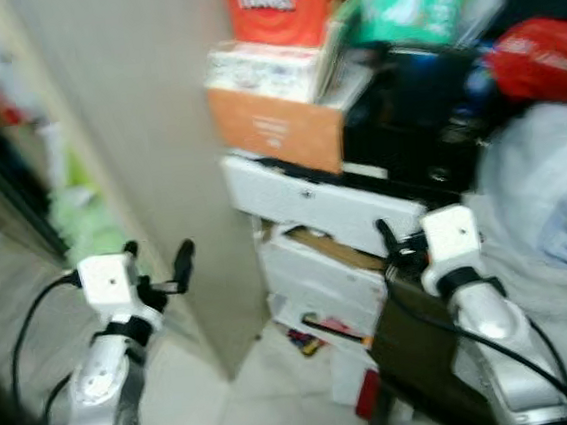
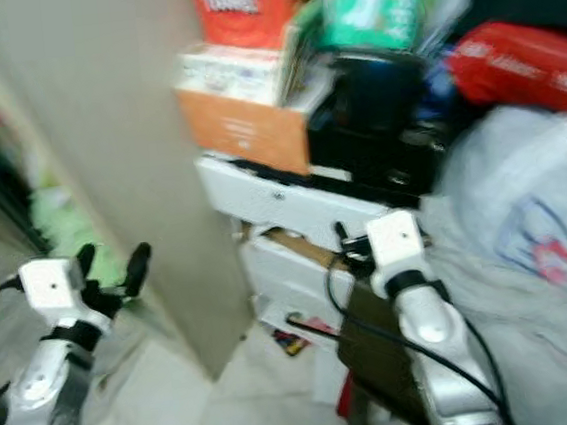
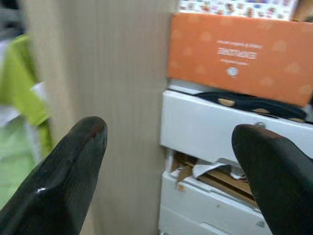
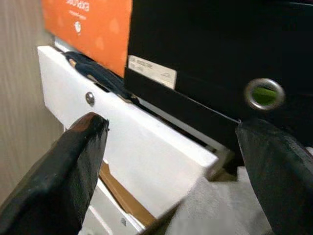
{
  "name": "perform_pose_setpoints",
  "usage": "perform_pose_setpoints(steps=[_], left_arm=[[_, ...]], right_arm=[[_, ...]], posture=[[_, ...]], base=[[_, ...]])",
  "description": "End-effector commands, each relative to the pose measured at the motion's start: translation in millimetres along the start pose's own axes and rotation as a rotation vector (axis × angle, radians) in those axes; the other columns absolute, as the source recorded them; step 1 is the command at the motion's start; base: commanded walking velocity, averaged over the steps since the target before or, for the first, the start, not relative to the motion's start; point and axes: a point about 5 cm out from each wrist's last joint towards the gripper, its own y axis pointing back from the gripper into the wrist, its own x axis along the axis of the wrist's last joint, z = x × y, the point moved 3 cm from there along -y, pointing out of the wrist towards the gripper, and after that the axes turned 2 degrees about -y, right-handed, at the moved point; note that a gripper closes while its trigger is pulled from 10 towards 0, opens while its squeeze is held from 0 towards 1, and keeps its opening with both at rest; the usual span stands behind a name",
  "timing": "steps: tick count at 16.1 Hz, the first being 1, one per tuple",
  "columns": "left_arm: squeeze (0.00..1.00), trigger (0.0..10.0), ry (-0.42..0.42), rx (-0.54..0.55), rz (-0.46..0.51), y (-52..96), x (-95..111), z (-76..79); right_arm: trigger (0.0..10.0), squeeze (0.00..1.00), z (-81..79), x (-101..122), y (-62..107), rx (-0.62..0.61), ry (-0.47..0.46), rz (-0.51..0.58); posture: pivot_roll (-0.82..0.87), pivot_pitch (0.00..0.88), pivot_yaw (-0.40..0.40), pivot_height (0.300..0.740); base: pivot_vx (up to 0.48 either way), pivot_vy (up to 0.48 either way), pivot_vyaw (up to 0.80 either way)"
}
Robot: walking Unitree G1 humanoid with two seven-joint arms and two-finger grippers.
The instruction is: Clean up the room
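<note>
Claw status: my left claw is raised before the beige wooden panel, fingers apart, holding nothing. My right claw (fingers also apart, empty) faces the white drawer unit. Its top drawer stands ajar with dark fabric caught at the upper edge. An orange box and a black box sit on the unit's top. Views are blurred.
</note>
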Motion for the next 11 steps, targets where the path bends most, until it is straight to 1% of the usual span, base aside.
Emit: perform_pose_setpoints(steps=[1,11], left_arm=[[0.0,10.0,-0.026,0.026,0.004,1.7,2.9,-8.1],[0.0,10.0,-0.031,0.05,0.009,1.0,3.1,-11.0]], right_arm=[[10.0,0.0,-4.7,5.0,-3.1,0.017,-0.011,0.018],[10.0,0.0,-4.6,5.3,-4.6,0.016,-0.015,0.021]], posture=[[-0.09,0.0,0.016,0.74],[-0.09,0.0,0.015,0.74]], base=[[0.0,0.0,0.8],[0.0,0.0,0.8]])
